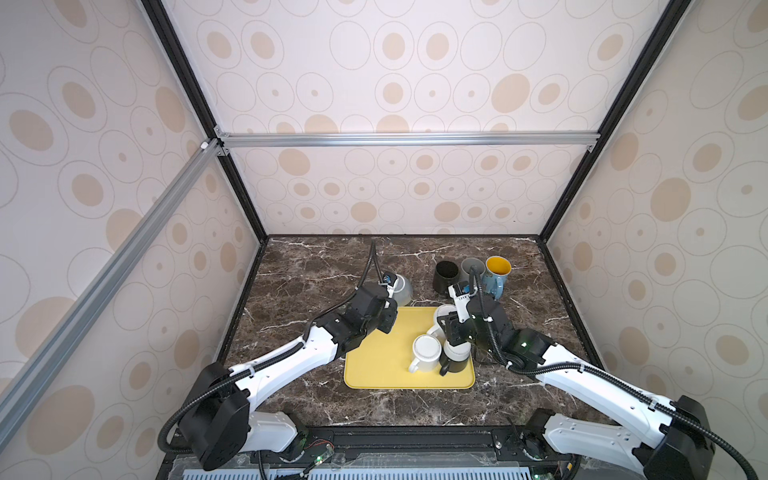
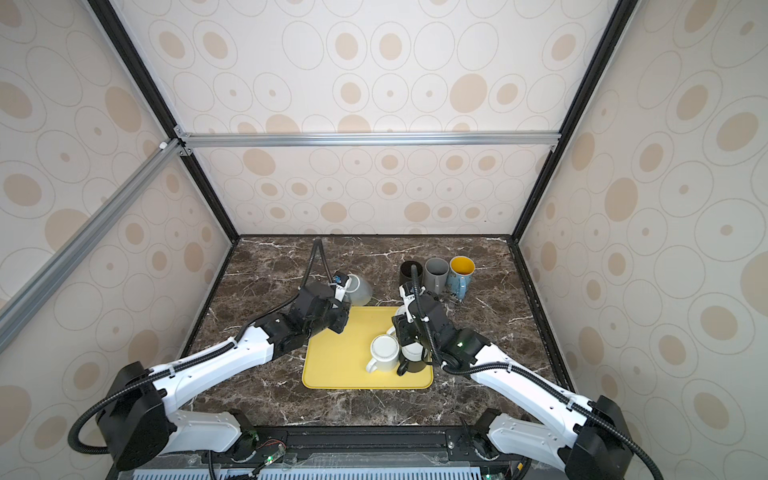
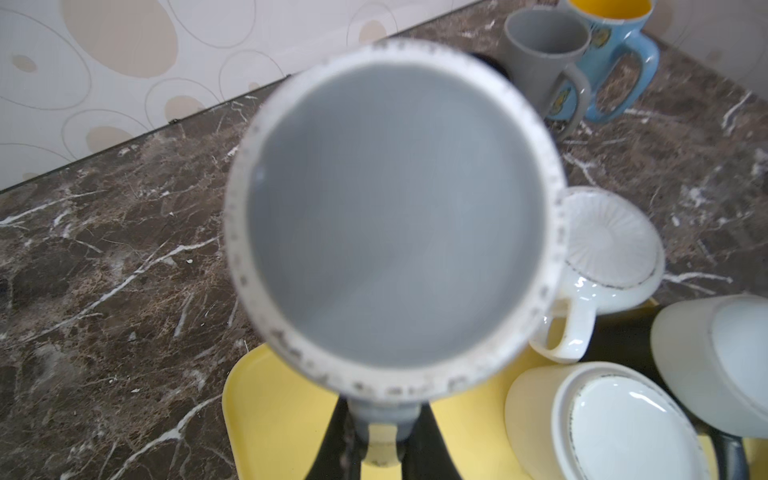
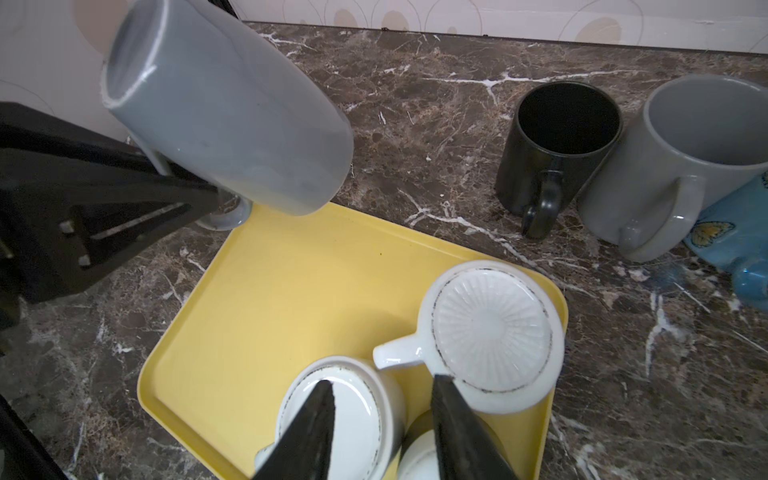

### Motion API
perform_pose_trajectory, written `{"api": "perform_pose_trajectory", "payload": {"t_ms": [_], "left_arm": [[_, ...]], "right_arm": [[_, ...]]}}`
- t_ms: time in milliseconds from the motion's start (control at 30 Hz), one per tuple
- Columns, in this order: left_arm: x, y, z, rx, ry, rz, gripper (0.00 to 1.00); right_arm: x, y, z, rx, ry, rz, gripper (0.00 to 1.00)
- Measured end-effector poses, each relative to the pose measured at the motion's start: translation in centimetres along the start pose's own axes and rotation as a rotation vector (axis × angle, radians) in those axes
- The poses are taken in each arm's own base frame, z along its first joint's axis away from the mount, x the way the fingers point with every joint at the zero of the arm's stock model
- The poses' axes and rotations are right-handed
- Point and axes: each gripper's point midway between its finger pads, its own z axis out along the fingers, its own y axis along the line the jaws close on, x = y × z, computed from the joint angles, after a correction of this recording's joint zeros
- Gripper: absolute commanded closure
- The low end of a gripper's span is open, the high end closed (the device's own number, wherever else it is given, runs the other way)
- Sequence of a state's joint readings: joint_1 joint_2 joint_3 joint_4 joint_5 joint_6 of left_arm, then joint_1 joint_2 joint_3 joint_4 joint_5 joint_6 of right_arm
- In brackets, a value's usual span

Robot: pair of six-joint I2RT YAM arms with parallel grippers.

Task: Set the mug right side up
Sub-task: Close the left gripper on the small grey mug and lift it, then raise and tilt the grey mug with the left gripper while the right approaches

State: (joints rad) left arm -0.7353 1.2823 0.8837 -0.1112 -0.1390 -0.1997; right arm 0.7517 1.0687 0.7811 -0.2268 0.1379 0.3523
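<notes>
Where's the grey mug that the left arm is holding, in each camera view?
Top view: grey mug just beyond the yellow tray's far left corner.
Top view: same spot.
Left wrist: its round end fills the middle, blurred.
Right wrist: tilted, at the tray's corner.
Shared landmark: the yellow tray.

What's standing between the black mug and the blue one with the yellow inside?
An upright grey ceramic mug stands between the black ceramic mug and the yellow-lined blue ceramic mug; both top views show it.
</notes>
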Motion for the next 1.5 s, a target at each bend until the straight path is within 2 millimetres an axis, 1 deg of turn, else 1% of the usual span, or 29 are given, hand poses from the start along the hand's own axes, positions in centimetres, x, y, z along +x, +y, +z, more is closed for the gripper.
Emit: {"api": "perform_pose_trajectory", "payload": {"t_ms": [133, 267, 400, 500, 733, 900, 1000, 1100, 1200, 1333, 1500], "left_arm": [[-2.2, -0.2, -2.5, 0.042, -0.111, -0.068, 1.00], [-5.2, -1.1, -5.1, 0.130, -0.247, -0.126, 1.00], [-6.9, -2.1, -6.6, 0.218, -0.337, -0.174, 1.00], [-7.2, -2.8, -6.8, 0.280, -0.374, -0.209, 1.00], [-6.8, -4.7, -7.2, 0.437, -0.425, -0.304, 1.00], [-7.6, -5.6, -8.4, 0.549, -0.504, -0.378, 1.00], [-8.1, -5.9, -9.5, 0.615, -0.556, -0.423, 1.00], [-8.8, -6.0, -10.4, 0.670, -0.606, -0.465, 1.00], [-9.3, -5.9, -11.0, 0.717, -0.650, -0.510, 1.00], [-9.5, -5.9, -11.5, 0.771, -0.688, -0.564, 1.00], [-9.7, -5.7, -11.8, 0.828, -0.727, -0.628, 1.00]], "right_arm": [[-0.7, 0.5, -0.5, -0.033, -0.036, 0.016, 0.58], [-1.5, 1.0, -1.4, -0.071, -0.086, 0.042, 0.58], [-1.9, 1.3, -2.2, -0.104, -0.134, 0.064, 0.58], [-2.1, 1.5, -2.7, -0.132, -0.167, 0.077, 0.57], [-2.9, 2.3, -4.3, -0.216, -0.256, 0.113, 0.51], [-3.3, 3.0, -5.1, -0.289, -0.300, 0.145, 0.49], [-3.8, 3.5, -5.5, -0.352, -0.317, 0.180, 0.49], [-4.9, 3.8, -6.0, -0.427, -0.353, 0.225, 0.49], [-6.0, 4.2, -6.7, -0.510, -0.386, 0.266, 0.51], [-7.4, 4.8, -7.3, -0.613, -0.416, 0.319, 0.54], [-8.9, 6.1, -8.2, -0.737, -0.452, 0.352, 0.56]]}}
